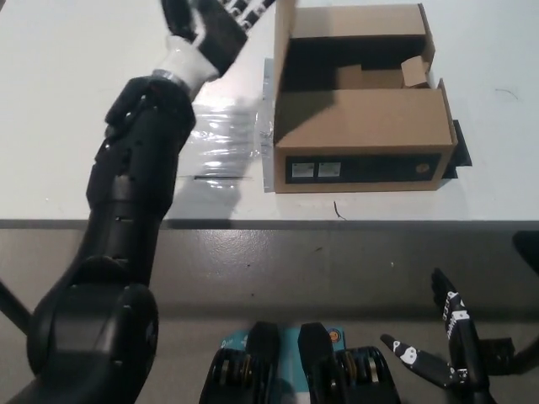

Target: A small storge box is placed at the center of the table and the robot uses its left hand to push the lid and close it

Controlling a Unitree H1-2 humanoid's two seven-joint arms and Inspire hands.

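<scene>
Left hand [210, 25] props one box's [362, 126] upright lid [281, 50].

Bright, even overhead light washes the white table [67, 126] almost flat. Glare streaks the sheet [221, 139] just below the left hand [215, 25], which is slightly motion-blurred. The box [362, 118] casts a soft shadow into its own interior. The lower foreground is dim.

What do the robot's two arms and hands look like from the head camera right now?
The left arm is bulky glossy black segments ending in a white wrist cuff; the left hand looks dark with pale finger segments. The right hand is black, slim-fingered, with small white markings.
</scene>
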